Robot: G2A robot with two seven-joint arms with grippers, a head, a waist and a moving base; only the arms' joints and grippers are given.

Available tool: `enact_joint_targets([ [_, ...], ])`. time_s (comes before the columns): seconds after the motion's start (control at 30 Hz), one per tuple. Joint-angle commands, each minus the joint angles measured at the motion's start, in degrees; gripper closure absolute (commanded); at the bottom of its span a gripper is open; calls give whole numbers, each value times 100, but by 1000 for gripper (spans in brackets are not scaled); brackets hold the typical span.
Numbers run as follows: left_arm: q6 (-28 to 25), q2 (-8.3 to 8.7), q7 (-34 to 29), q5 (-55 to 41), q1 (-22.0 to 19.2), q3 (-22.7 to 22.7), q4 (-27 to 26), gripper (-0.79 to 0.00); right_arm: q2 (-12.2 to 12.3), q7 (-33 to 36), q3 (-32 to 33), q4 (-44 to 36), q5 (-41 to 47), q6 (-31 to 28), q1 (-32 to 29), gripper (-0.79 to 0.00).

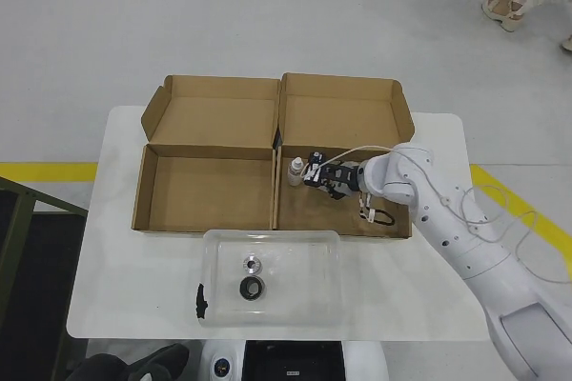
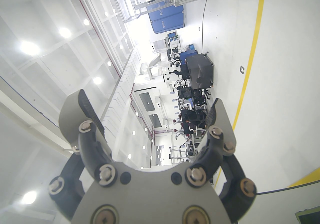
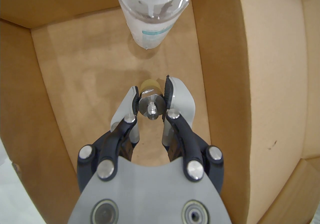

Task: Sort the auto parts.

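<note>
My right gripper (image 3: pixel 150 99) is shut on a small metal fitting (image 3: pixel 150 106) with a threaded stud and a yellowish cap, held above the floor of the right cardboard box (image 3: pixel 100 64). From above, that gripper (image 1: pixel 316 172) hangs inside the right box (image 1: pixel 381 119), beside a clear bottle (image 1: pixel 295 170) with a white cap. The bottle (image 3: pixel 152 9) stands upright just beyond the fitting. A clear plastic bin (image 1: pixel 315 295) at the table's front holds a silver round part (image 1: pixel 254 264) and a black ring (image 1: pixel 254 288). My left gripper (image 2: pixel 150 107) is open, empty, and faces the hall.
An empty left cardboard box (image 1: pixel 205 190) adjoins the right one, both with lids folded back. A dark looped cable hangs from the right arm's wrist. A small black piece (image 1: pixel 201 302) sits at the bin's left edge. The white table (image 1: pixel 114 276) has bare margins.
</note>
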Motion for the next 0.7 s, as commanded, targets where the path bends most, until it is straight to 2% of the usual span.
enact_joint_targets([
  [0.0,0,0,0,0,0,0,0,-785,-19,-21,-29,15,6,10,16,-274],
  [0.07,0,0,0,0,0,0,0,-785,-31,-76,-32,14,46,3,23,-302],
  [0.33,0,0,0,0,0,0,0,-785,61,-233,270,-309,239,-72,-196,-296],
  [0.67,0,0,0,0,0,0,0,-785,436,-479,1341,-1687,321,-231,-1166,-305],
])
